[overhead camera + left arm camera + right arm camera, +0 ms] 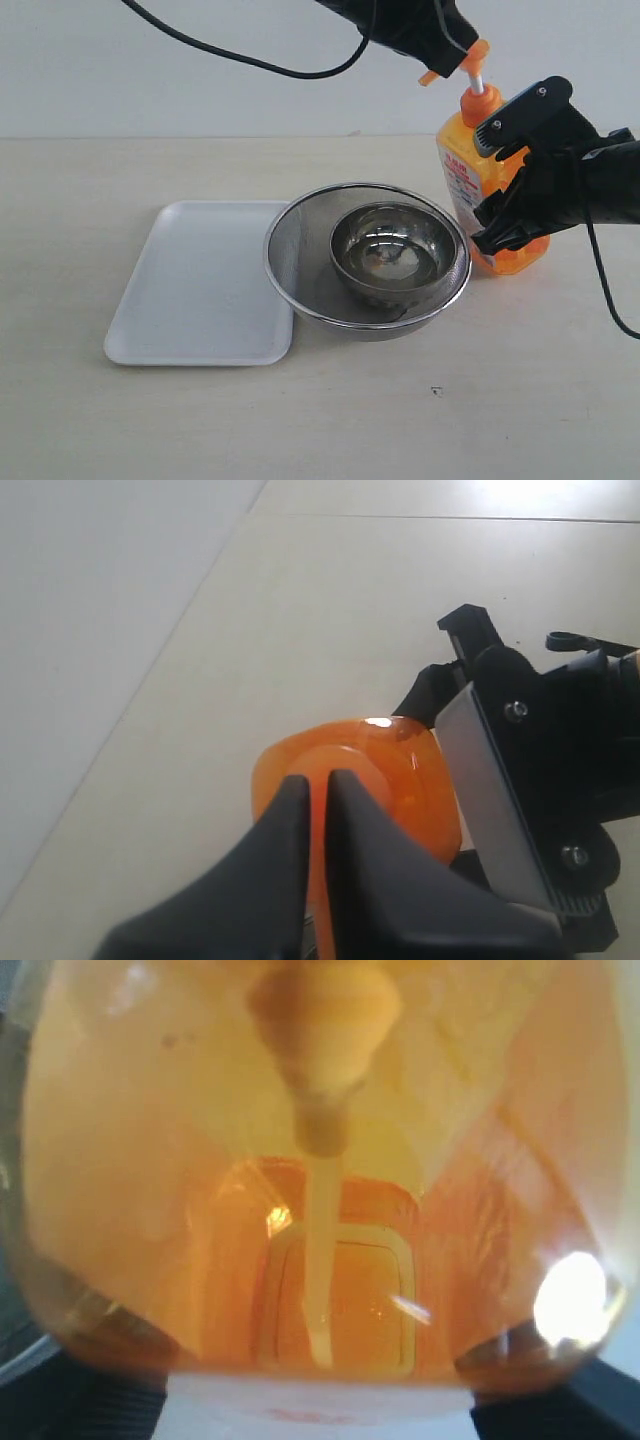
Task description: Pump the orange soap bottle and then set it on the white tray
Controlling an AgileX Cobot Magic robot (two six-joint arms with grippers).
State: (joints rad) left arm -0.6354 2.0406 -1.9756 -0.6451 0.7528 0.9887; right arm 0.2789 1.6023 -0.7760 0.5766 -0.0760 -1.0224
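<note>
The orange soap bottle (pixel 472 175) is held tilted at the right, behind the strainer. My right gripper (pixel 510 175) is shut on its body, one finger high and one low on the side. In the right wrist view the translucent bottle (pixel 320 1160) fills the picture, with the right gripper (pixel 320 1405) clamped around it. My left gripper (pixel 445 45) comes down from above with its jaws nearly together on the orange pump head (pixel 472 55). In the left wrist view the left gripper (pixel 318 790) sits over the pump head (pixel 400 770). The white tray (pixel 200 290) lies flat at the left, with nothing on it.
A round steel mesh strainer (pixel 300 250) holding a metal bowl (pixel 350 235) sits between the tray and the bottle, its rim touching the tray's right edge. A black cable (pixel 230 55) hangs from the left arm across the back. The right gripper's body (pixel 540 780) shows beside the bottle.
</note>
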